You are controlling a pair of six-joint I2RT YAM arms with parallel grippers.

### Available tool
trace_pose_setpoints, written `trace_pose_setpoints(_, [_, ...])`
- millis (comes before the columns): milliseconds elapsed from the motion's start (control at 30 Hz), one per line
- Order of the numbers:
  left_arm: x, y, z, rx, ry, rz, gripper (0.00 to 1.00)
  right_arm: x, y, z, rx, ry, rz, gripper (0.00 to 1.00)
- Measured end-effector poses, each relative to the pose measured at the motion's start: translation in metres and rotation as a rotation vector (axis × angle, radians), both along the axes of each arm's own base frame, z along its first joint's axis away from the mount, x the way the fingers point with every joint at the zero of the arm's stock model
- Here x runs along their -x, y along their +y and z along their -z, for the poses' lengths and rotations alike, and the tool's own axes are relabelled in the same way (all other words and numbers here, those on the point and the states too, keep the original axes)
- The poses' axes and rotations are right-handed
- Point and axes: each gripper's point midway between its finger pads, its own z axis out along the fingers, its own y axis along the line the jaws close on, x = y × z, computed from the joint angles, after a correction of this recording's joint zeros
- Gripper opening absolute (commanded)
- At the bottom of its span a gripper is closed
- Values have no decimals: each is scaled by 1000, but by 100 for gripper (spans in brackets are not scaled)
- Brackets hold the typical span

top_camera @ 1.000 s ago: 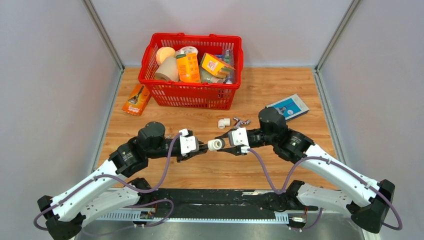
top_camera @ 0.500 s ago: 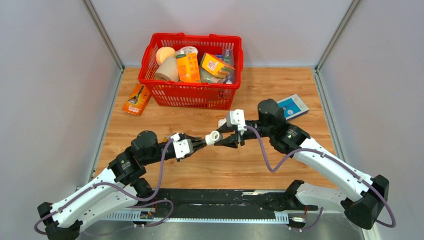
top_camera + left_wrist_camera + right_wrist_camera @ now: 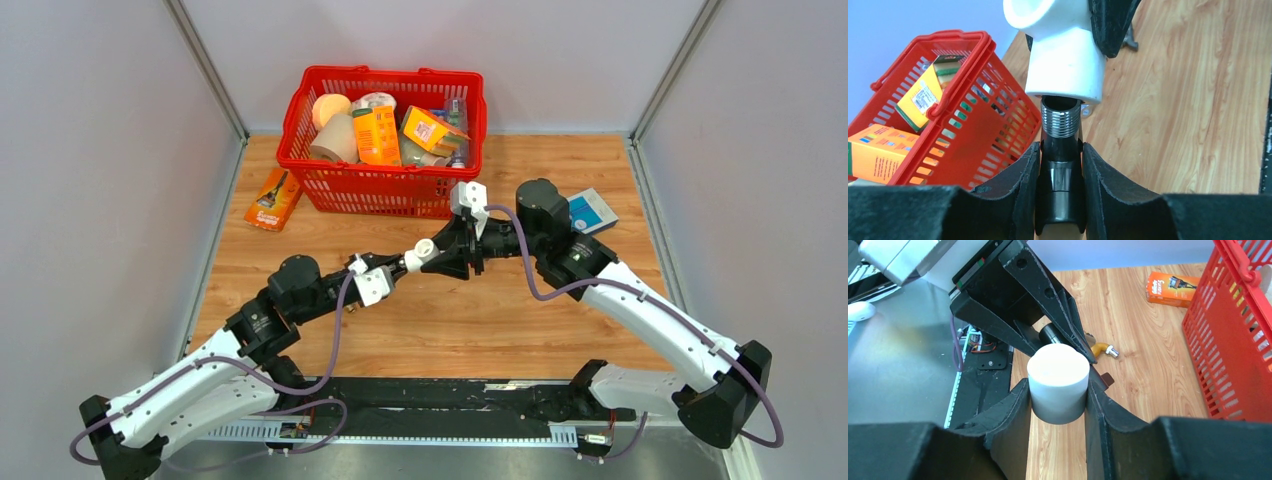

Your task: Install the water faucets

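Left gripper is pinching the faucet on its dark tube, jaws snug on both sides, threaded end sticking out past the fingertips. Right gripper is clamped on the white elbow fitting, round body wedged between both fingers. Only the left wrist view shows the joint: the thread is lined up with the fitting's open socket, tip at the mouth, can't tell if it's actually in. In the right wrist view the fitting hides the thread and only a stub of dark tube shows beyond it, inside the left gripper's jaws. That view also shows a small brass-coloured elbow lying on the counter just past the grippers. Top view resolves neither thread nor tube, just the two grippers tip to tip above the counter with the fitting between them. The red basket is close behind the right gripper, the orange pack well off beyond the left one, and the blue booklet sits off to the right by the right arm.
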Motion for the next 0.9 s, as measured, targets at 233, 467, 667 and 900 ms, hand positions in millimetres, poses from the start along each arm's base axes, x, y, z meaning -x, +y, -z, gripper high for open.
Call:
trace_pose_setpoints(233, [-12,-3,-2,-33,6,-39,0,-11,-3,0,37,0,77,0])
trace_pose_setpoints(467, [-23,3,-1,-36,83,-129,0,-23,-11,5,98,-6,184,0])
trace_pose_setpoints(667, [-24,5,2,-40,180,-118,0,-24,-21,19,169,-28,201,0])
trace_pose_setpoints(900, [-8,-8,16,-117,337,52,0,-16,-36,18,194,-278,123,0])
